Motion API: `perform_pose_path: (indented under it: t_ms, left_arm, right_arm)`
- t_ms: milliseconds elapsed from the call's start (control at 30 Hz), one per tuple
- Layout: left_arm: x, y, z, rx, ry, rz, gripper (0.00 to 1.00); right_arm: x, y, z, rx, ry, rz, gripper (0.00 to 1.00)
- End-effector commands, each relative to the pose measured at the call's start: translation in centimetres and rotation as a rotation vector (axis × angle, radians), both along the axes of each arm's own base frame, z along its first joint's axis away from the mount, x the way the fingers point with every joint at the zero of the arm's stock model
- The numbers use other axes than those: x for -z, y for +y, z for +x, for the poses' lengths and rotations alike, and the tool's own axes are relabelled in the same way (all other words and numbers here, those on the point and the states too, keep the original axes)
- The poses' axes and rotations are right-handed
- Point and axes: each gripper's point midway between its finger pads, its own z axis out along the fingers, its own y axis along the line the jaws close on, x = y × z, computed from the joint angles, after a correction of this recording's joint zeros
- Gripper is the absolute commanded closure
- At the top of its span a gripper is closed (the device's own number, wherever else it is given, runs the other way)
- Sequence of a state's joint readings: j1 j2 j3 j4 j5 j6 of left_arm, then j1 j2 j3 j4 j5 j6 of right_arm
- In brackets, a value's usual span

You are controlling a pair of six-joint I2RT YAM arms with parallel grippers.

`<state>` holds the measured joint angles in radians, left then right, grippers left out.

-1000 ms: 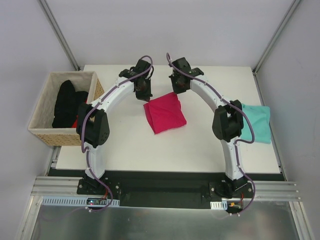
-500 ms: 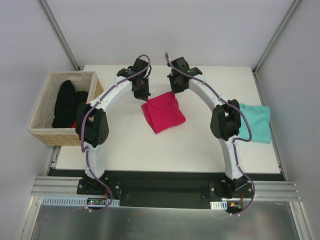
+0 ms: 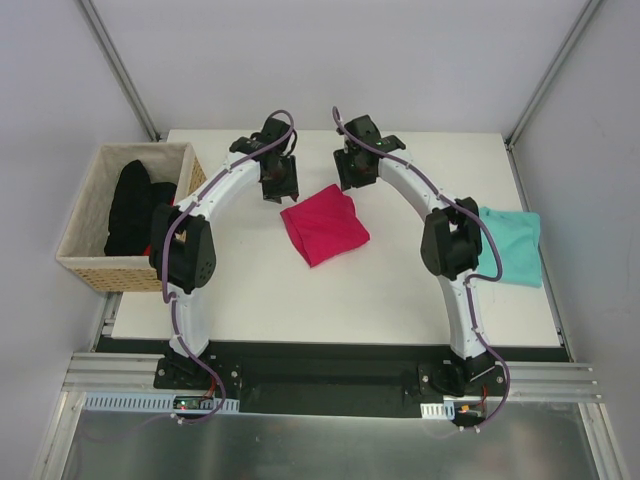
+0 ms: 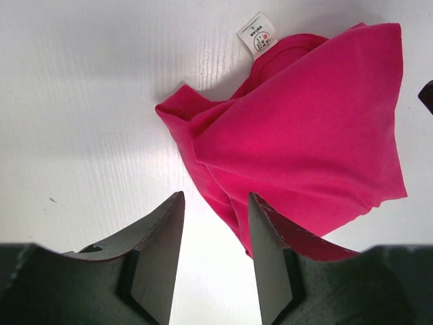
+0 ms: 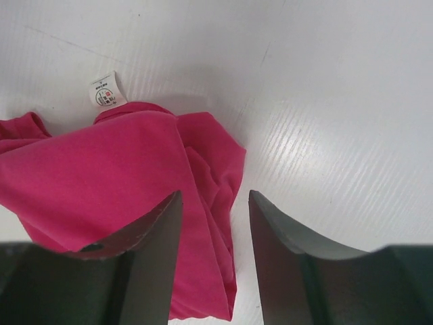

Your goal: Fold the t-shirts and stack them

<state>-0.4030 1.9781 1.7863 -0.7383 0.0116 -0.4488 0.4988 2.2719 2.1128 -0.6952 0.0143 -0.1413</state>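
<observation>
"Top external view first: where do the shirts lie?"

"The pink t-shirt (image 3: 325,228) lies folded into a rough square near the middle of the table (image 3: 300,300); the teal t-shirt (image 3: 515,245) lies at the right edge, partly behind the right arm's elbow and well apart from the pink one; the left gripper (image 3: 281,186) hangs by the pink shirt's far left corner, and the right gripper (image 3: 350,178) by its far right corner; a basket (image 3: 100,272) beside the table's left edge holds a black garment (image 3: 130,205)."

"And the left wrist view?"

"The left gripper (image 4: 215,203) has its jaws apart with nothing gripped; bare table (image 4: 81,101) fills most of the gap; the pink t-shirt (image 4: 304,149) lies to the right, its edge running behind the right-hand finger; a white neck label (image 4: 257,34) sticks out at the far side."

"The right wrist view?"

"The right gripper (image 5: 213,200) also stands parted and holds nothing; the pink t-shirt (image 5: 101,176) lies to the left, its bunched edge showing in the gap; whether a finger touches the cloth cannot be told; the neck label (image 5: 107,91) lies on the table (image 5: 338,101) beyond."
</observation>
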Motion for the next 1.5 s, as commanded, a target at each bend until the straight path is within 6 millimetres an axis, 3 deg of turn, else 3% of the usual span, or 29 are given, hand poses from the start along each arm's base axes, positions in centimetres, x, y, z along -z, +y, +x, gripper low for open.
perform_pose_path:
  t_ms: [0,200,333,467,500,600,633,700,733,833,933,1067,1267,1467]
  left_arm:
    - [-0.3,0.8,0.2,-0.029,-0.005,0.010,0.58]
    - [-0.8,0.8,0.0,-0.030,-0.014,0.001,0.58]
    - [-1.8,0.0,-0.9,0.008,-0.008,-0.054,0.57]
    - [-4.3,-0.2,-1.6,0.042,-0.055,-0.085,0.72]
    - [-5.3,-0.1,-1.8,0.052,-0.079,-0.090,0.74]
    - [-7.2,0.0,-2.5,0.085,-0.120,-0.102,0.77]
    - [-7.7,0.2,-2.8,0.093,-0.130,-0.101,0.77]
    - [-9.5,0.7,-3.7,0.112,-0.172,-0.099,0.77]
    - [-10.2,1.1,-4.0,0.113,-0.189,-0.094,0.77]
    - [-12.1,2.2,-5.4,0.123,-0.249,-0.074,0.79]
    - [-13.2,3.3,-6.6,0.127,-0.273,-0.051,0.76]
    - [-13.5,4.1,-7.8,0.125,-0.270,-0.035,0.68]
    - [-13.3,4.6,-9.1,0.134,-0.259,-0.025,0.65]
    - [-15.6,5.4,-8.6,0.111,-0.319,0.006,0.62]
  right_arm:
    - [-0.7,-0.6,0.2,0.010,-0.011,-0.004,0.50]
    - [-2.8,-2.0,0.7,0.044,-0.066,-0.025,0.48]
    - [-4.7,-4.0,0.7,0.104,-0.114,-0.067,0.48]
    - [-7.8,-5.8,0.1,0.150,-0.180,-0.095,0.70]
    - [-9.7,-6.2,-0.2,0.163,-0.216,-0.088,0.73]
    - [-11.6,-7.6,-1.0,0.185,-0.261,-0.116,0.74]
    - [-13.5,-8.6,-1.4,0.202,-0.301,-0.128,0.73]
    - [-14.5,-9.6,-2.0,0.212,-0.321,-0.143,0.63]
    - [-16.4,-10.5,-2.6,0.230,-0.358,-0.137,0.58]
    - [-18.6,-12.1,-3.6,0.259,-0.402,-0.144,0.46]
    - [-19.9,-12.8,-4.3,0.273,-0.403,-0.145,0.46]
    - [-20.2,-13.0,-5.6,0.285,-0.376,-0.125,0.45]
    - [-17.7,-12.2,-6.7,0.296,-0.324,-0.061,0.44]
    - [-14.2,-9.7,-6.4,0.272,-0.206,-0.024,0.46]
